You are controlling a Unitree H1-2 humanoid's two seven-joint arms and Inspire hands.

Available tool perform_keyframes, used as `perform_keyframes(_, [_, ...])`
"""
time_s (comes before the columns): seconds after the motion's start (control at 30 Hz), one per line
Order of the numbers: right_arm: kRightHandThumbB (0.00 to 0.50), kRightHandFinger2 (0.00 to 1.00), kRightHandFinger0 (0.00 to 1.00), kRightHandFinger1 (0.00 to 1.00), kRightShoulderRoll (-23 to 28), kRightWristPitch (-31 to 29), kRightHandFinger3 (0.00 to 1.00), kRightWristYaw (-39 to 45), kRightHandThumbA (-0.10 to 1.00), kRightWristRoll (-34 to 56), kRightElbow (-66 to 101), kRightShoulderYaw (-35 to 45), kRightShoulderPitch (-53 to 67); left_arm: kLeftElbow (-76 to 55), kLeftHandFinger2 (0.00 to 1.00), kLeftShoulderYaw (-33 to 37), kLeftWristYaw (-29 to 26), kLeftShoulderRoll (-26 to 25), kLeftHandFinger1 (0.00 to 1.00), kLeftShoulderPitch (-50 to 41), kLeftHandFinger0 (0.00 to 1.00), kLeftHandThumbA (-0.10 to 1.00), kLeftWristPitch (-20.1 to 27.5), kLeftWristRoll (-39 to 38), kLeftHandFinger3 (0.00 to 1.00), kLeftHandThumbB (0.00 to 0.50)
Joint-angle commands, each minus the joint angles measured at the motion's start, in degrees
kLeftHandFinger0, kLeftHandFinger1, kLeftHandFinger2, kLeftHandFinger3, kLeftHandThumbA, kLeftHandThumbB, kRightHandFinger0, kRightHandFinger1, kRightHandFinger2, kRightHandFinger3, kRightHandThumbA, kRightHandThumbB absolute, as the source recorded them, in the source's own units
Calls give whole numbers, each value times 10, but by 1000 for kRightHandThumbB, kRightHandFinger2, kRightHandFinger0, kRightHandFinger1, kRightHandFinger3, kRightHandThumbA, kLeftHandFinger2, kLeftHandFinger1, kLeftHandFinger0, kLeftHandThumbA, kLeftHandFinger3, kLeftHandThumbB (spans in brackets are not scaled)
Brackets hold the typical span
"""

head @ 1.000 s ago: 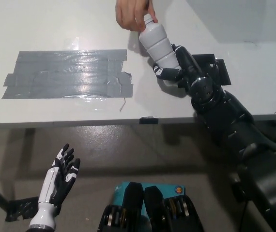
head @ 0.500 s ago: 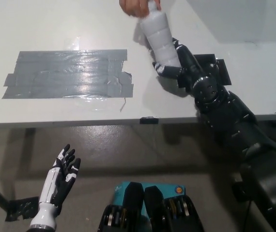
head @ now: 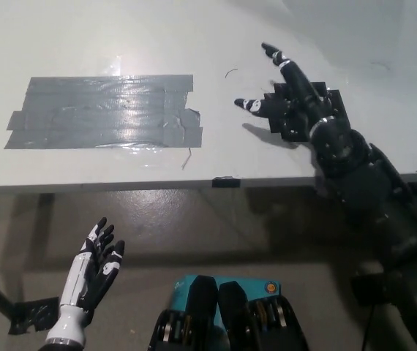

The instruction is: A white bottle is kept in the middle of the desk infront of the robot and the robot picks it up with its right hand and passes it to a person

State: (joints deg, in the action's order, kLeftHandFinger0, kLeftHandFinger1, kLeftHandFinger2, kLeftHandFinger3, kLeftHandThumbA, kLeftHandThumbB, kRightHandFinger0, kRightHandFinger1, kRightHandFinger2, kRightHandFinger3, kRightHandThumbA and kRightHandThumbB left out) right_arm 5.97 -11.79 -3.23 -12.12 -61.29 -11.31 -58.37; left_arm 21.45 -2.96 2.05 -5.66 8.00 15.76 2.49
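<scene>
My right hand [head: 285, 91] holds nothing: it hangs over the far right part of the desk [head: 121, 33] with the fingers spread apart, one reaching toward the far edge and another pointing left. The white bottle I am meant to pick up and pass on is nowhere in view, not on the desk, not in either of my hands, and no person shows in the picture either. From that I judge the handing-over to be done, or at least the bottle to be out of my grasp, so the step in hand is the end of the pass. What the next move calls for, I think, is drawing the black arm back toward my right side without dragging the fingers across the black patch [head: 333, 102] lying under my hand on the desk. My forearm slants from the near right up to the hand, wrist low, palm turned mostly to the left. On the left of the desk lies a wide patch of grey tape [head: 102, 110], well apart from my hand. My left hand [head: 91, 267] rests below the near edge of the desk, fingers open and slightly apart, holding nothing.
</scene>
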Motion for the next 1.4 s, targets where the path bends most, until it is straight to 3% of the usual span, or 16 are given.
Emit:
perform_keyframes(0.0, [500, 1000, 1000, 1000, 49, 53, 1000, 69, 880, 42, 342, 24, 104, -11, 1000, 0, -3, -9, 1000, 26, 1000, 681, -2, 0, 1000, 29])
perform_keyframes(0.1, [452, 1000, 1000, 1000, 63, 55, 1000, 80, 866, 56, 484, 26, 174, -5, 1000, 1, -4, -10, 1000, 28, 1000, 679, 5, 3, 1000, 36])
perform_keyframes(0.13, [414, 1000, 1000, 1000, 74, 40, 1000, 87, 836, 77, 569, 26, 229, -4, 1000, 2, -7, -10, 1000, 28, 1000, 663, 5, 7, 1000, 24])
perform_keyframes(0.23, [432, 1000, 1000, 1000, 83, 45, 1000, 91, 847, 93, 661, 28, 292, -9, 1000, 1, -4, -12, 1000, 27, 1000, 645, -2, 4, 1000, 27])
perform_keyframes(0.37, [387, 1000, 1000, 1000, 90, 24, 1000, 77, 936, 107, 755, 41, 380, -2, 1000, 4, 5, -19, 1000, 37, 1000, 690, 4, 4, 1000, 52])
perform_keyframes(0.5, [394, 1000, 1000, 1000, 70, 13, 1000, 62, 1000, 144, 776, 47, 441, -5, 1000, 8, 15, -20, 1000, 36, 1000, 695, 2, -1, 1000, 47])
perform_keyframes(0.6, [326, 1000, 1000, 1000, 52, 1, 1000, 65, 1000, 185, 776, 37, 478, -8, 1000, 10, 18, -20, 1000, 34, 1000, 714, 5, -1, 1000, 48])
perform_keyframes(0.77, [303, 1000, 1000, 1000, 29, -18, 1000, 67, 1000, 202, 756, 29, 504, -5, 1000, 13, 18, -18, 1000, 34, 1000, 743, 8, 2, 1000, 47])
perform_keyframes(0.8, [316, 1000, 1000, 1000, 25, -18, 1000, 68, 1000, 199, 746, 27, 506, -3, 1000, 14, 19, -19, 1000, 34, 1000, 746, 13, 2, 1000, 44])
perform_keyframes(1.1, [206, 1000, 1000, 1000, -3, -37, 1000, 79, 1000, 205, 559, 54, 499, -8, 1000, 19, 20, -18, 1000, 22, 1000, 763, 4, -1, 1000, 59])
perform_keyframes(1.2, [216, 1000, 1000, 1000, -10, -42, 1000, 90, 1000, 216, 498, 67, 508, -9, 1000, 24, 21, -15, 1000, 10, 1000, 752, 13, -3, 1000, 44])
perform_keyframes(1.23, [179, 1000, 1000, 1000, -11, -45, 1000, 94, 1000, 220, 488, 70, 510, -11, 1000, 26, 22, -15, 1000, 7, 1000, 768, 13, -3, 1000, 43])
perform_keyframes(1.27, [241, 1000, 1000, 1000, -13, -41, 1000, 97, 1000, 221, 473, 73, 510, -11, 1000, 28, 23, -14, 1000, 6, 1000, 779, 12, -3, 1000, 51])
perform_keyframes(1.33, [222, 1000, 1000, 1000, -13, -40, 1000, 105, 1000, 223, 462, 75, 513, -10, 1000, 32, 22, -16, 1000, 5, 1000, 829, 11, 2, 1000, 61])
perform_keyframes(1.37, [237, 1000, 1000, 1000, -13, -45, 1000, 113, 1000, 225, 456, 74, 514, -10, 1000, 32, 20, -15, 1000, 4, 1000, 834, 15, 4, 1000, 66])
